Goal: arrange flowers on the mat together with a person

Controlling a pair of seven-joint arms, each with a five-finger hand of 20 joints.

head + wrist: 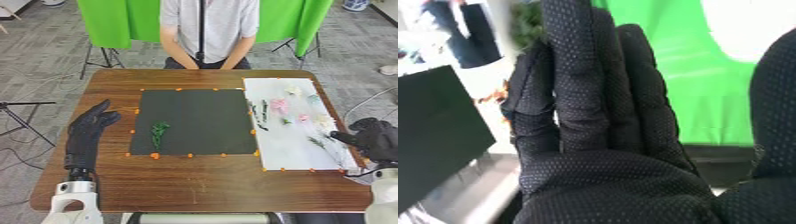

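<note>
Your brown wooden table (195,190) fills the foreground. Your black-gloved left hand (85,132) is loosely open over its left side; your black-gloved right hand (589,120), beside the white rectangular sheet (289,156), is empty, fingers together, thumb apart. One leafy green sprig (160,131) lies on the dark rectangular mat (200,107), so you've barely begun; the sheet's pink blooms (279,104) and dark green stems (265,107) await placing. Green cloth (105,22) hangs beyond.

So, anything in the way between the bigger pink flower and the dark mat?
Yes: two thin green sprigs lie on the white mat, between the bigger pink flower and the dark mat. They look flat, so lifting the flower over them should probably work.
</note>
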